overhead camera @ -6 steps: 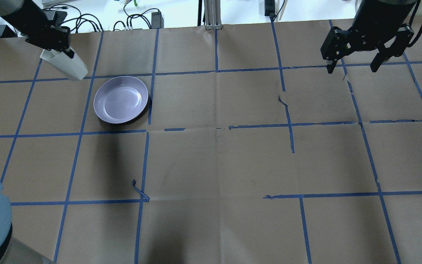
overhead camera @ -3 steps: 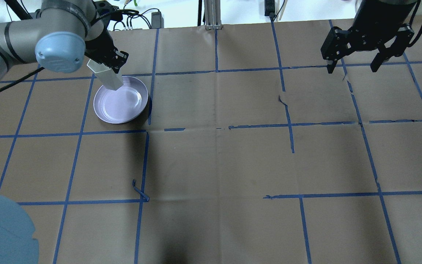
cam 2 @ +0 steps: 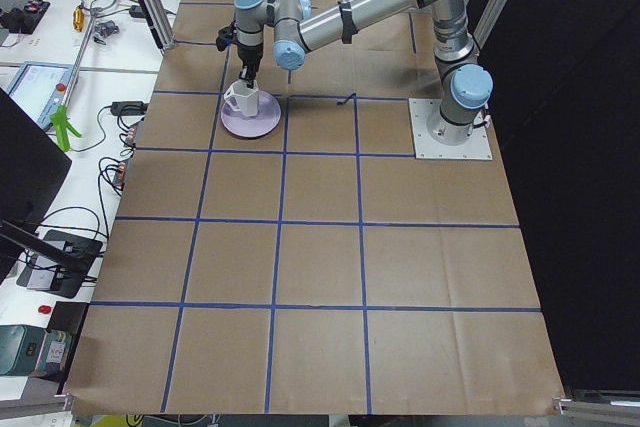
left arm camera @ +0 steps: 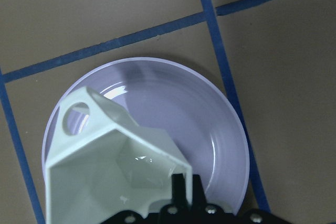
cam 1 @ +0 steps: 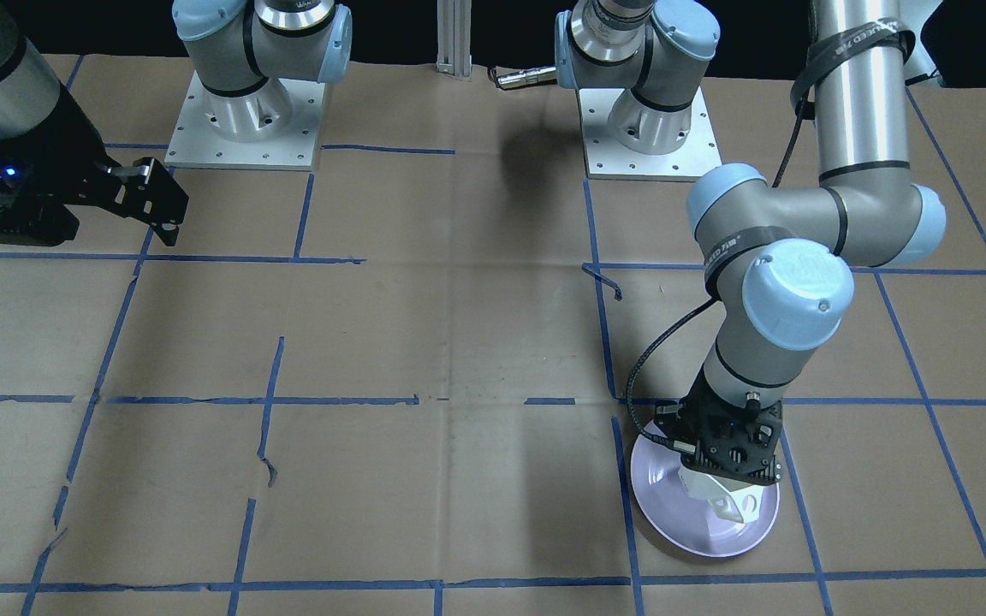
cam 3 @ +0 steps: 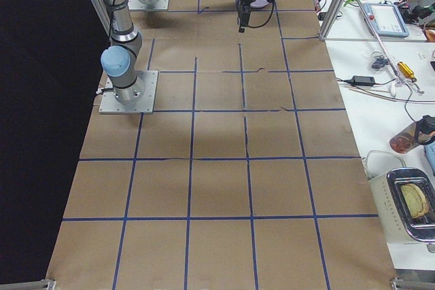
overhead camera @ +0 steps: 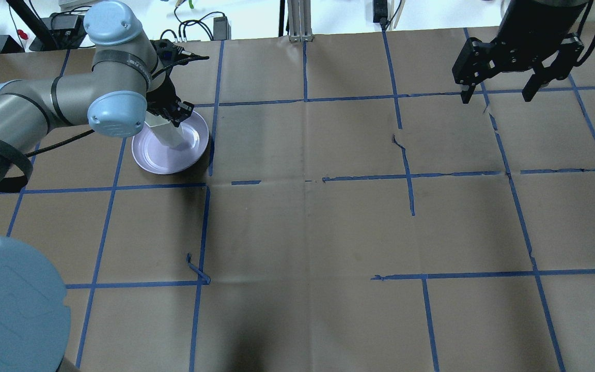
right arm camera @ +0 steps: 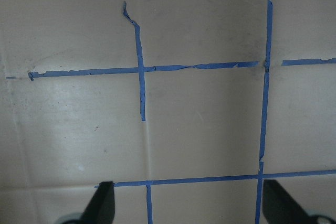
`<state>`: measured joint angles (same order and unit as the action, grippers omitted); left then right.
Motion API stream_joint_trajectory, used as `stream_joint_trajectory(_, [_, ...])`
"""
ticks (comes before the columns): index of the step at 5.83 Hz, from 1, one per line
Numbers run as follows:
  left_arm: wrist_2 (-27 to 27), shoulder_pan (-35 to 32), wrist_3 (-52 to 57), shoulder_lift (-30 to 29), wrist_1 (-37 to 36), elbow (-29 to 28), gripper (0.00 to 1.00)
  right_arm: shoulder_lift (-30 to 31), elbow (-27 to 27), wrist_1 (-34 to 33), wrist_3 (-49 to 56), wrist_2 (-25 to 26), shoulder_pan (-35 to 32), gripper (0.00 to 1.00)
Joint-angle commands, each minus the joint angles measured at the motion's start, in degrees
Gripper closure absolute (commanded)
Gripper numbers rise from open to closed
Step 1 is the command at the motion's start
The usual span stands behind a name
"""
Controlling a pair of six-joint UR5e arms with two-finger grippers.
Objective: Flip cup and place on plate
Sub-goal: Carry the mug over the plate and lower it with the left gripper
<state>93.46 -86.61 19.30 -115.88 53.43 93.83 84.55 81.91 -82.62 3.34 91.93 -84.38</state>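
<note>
Swinging inward over the last half second, the left gripper (overhead camera: 172, 109) has carried the cup (overhead camera: 165, 134) from the plate's 11 o'clock rim to nearer its middle, while the right gripper (overhead camera: 496, 97) has not shifted and hangs wide open at about 1 o'clock of the overhead view. The left gripper is clamped on the cup's wall at the rim, with one dark finger (left arm camera: 184, 192) reaching down inside the mouth. The cup (left arm camera: 105, 166) is mouth-up towards the wrist camera and somewhat tilted, its angular handle (left arm camera: 76, 119) out at 11 o'clock, away from the grip. It sits over the lavender plate (left arm camera: 215, 114). Whether its base already touches the plate cannot be told. The plate (overhead camera: 145, 157) lies at about 10 o'clock on the paper-covered table (overhead camera: 302, 232). Judging by its looks, the cup is small, light, rigid and glazed, so slick and chippable. Its flat facets suit a wall pinch, and it should be set down gently on the equally glossy plate.
</note>
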Motion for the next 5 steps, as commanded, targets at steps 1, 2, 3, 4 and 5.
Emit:
stream_joint_trajectory(1, [0.1,0.0,0.1,0.0,0.8,0.1,0.85,0.0,0.0,0.0,0.0,0.0,0.0,0.00])
stream_joint_trajectory(2, [0.1,0.0,-0.5,0.0,1.4,0.1,0.12,0.0,0.0,0.0,0.0,0.0,0.0,0.00])
stream_joint_trajectory(3, [0.1,0.0,-0.5,0.0,1.3,-0.1,0.01,0.0,0.0,0.0,0.0,0.0,0.0,0.00])
stream_joint_trajectory(4, [0.3,0.0,-0.5,0.3,1.4,-0.8,0.01,0.0,0.0,0.0,0.0,0.0,0.0,0.00])
stream_joint_trajectory(5, [3.9,-0.2,-0.5,1.3,3.1,-1.7,0.01,0.0,0.0,0.0,0.0,0.0,0.0,0.00])
